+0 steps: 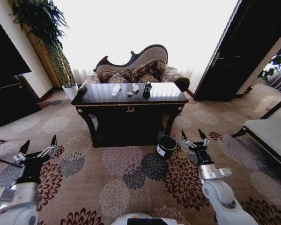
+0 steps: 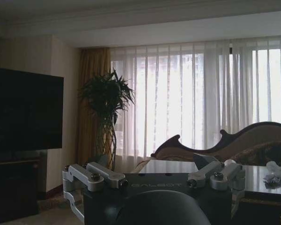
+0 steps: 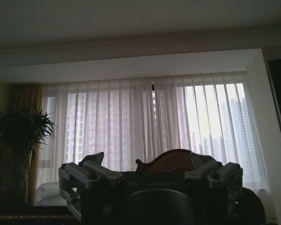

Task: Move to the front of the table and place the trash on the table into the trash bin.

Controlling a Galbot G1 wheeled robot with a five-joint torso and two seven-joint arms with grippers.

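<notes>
On the table (image 1: 168,97), one bottle (image 1: 115,90), one can (image 1: 147,89), two paper wads (image 1: 132,90).

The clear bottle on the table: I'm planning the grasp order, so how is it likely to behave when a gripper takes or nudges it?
The bottle lies on its side on the glossy black table, so a nudge would probably roll or slide it. It looks like thin clear plastic, likely light and apt to dent under a firm squeeze. Whether it holds liquid cannot be told.
</notes>
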